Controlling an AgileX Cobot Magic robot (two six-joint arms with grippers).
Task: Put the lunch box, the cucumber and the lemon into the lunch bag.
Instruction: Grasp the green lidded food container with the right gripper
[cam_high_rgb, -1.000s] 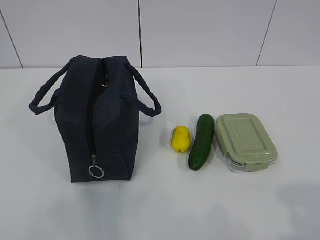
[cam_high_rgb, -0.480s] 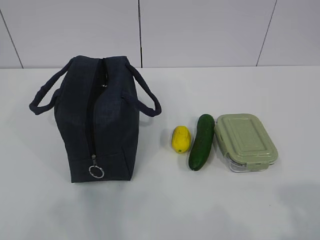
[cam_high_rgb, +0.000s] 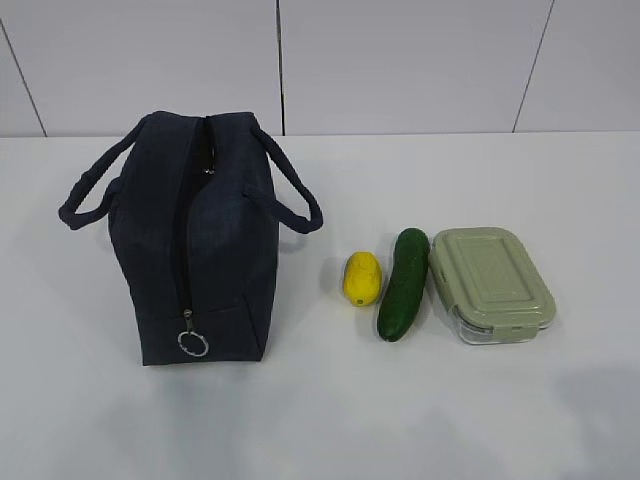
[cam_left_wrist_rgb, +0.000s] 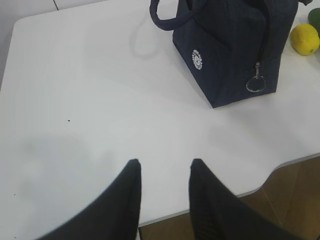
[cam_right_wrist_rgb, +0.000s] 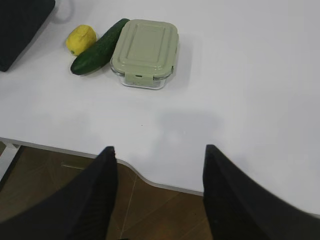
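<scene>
Nothing has gone into the lunch bag (cam_high_rgb: 195, 240) yet: it stands on the white table (cam_high_rgb: 480, 420) at about nine o'clock from the food, its top zipper apparently drawn shut, the ring pull (cam_high_rgb: 192, 343) hanging at the near end. All three items are left to pack. The lemon (cam_high_rgb: 361, 278), cucumber (cam_high_rgb: 403, 284) and lunch box (cam_high_rgb: 490, 284) lie in a row at three o'clock from the bag, the cucumber just beside the box (touching or not, I cannot tell). The cucumber's long axis runs roughly twelve to six, its far tip leaning slightly toward one; the box lies the same way, lid up. The left gripper (cam_left_wrist_rgb: 162, 172) hangs empty with fingers parted at the table's near edge, and the right gripper (cam_right_wrist_rgb: 159, 165) likewise, spread wide, well short of the box.
</scene>
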